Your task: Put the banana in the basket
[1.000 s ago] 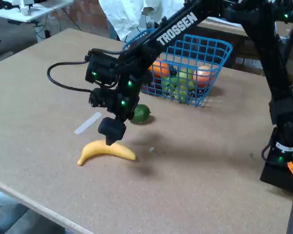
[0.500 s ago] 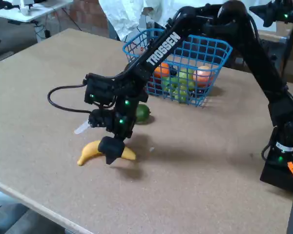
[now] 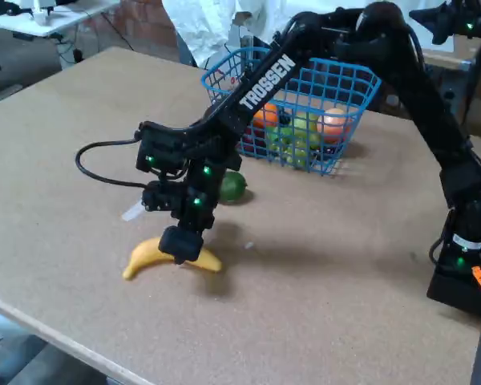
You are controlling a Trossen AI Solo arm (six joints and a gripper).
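The yellow banana lies on the brown table near its front edge, curved, with its ends pointing left and right. My gripper points straight down over the banana's middle, its dark fingers clamped around it and hiding that part. The banana still rests on the table. The blue wire-mesh basket stands at the back, beyond the arm, with several fruits inside.
A round green fruit sits on the table between the banana and the basket, just behind my wrist. A white strip lies left of the gripper. The arm's base stands at the right edge. The table's front edge runs close below the banana.
The gripper came down from just above the banana onto its middle. The banana has shifted slightly, its left end now a little lower in the picture.
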